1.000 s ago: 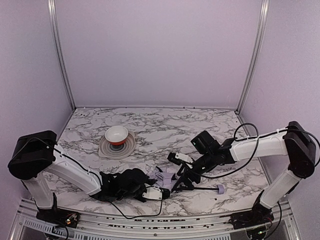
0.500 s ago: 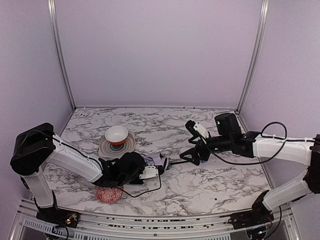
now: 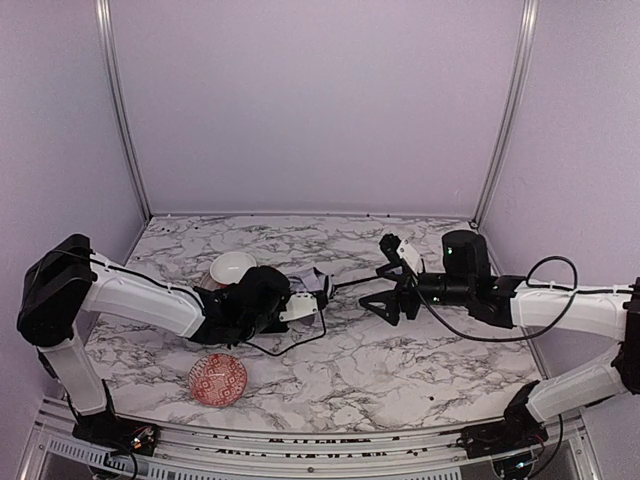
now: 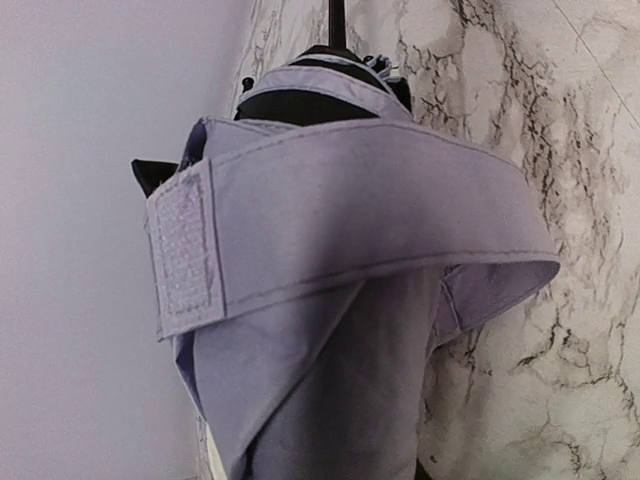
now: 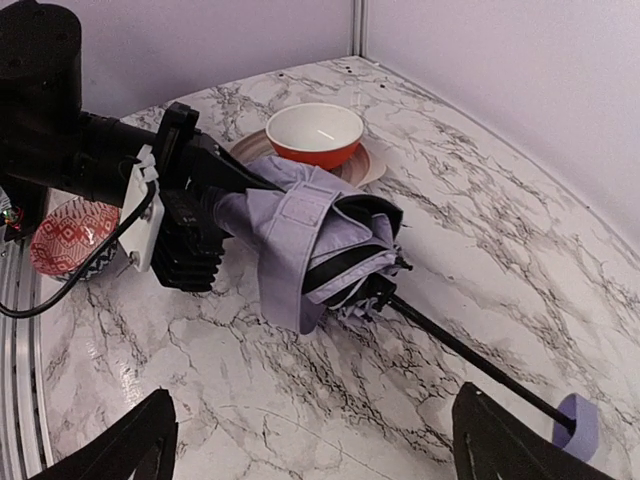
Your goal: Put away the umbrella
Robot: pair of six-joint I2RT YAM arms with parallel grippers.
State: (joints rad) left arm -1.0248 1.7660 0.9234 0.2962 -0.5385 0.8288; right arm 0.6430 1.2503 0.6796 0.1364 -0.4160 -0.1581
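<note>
A: Umbrella [image 5: 320, 240] bundle clamped in L gripper [image 5: 228, 200] fingers, strap wrapped round. Shaft [image 5: 460, 350] runs out twd R gripper [image 5: 315, 400].
B: R fingers wide apart; knob handle [image 5: 577, 425] just beside one of them. Orange bowl [image 5: 315, 135] beyond L fingers, red patterned bowl [image 5: 70, 235] nearer the front edge.

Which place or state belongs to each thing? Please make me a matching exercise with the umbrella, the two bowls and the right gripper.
Things:
1. umbrella
2. patterned bowl
3. orange bowl
4. right gripper

Places or states:
a. on a plate
b. open
c. alone near the front edge of the table
d. folded, gripped by the left gripper

Pairs: 1-d, 2-c, 3-a, 4-b.
</note>
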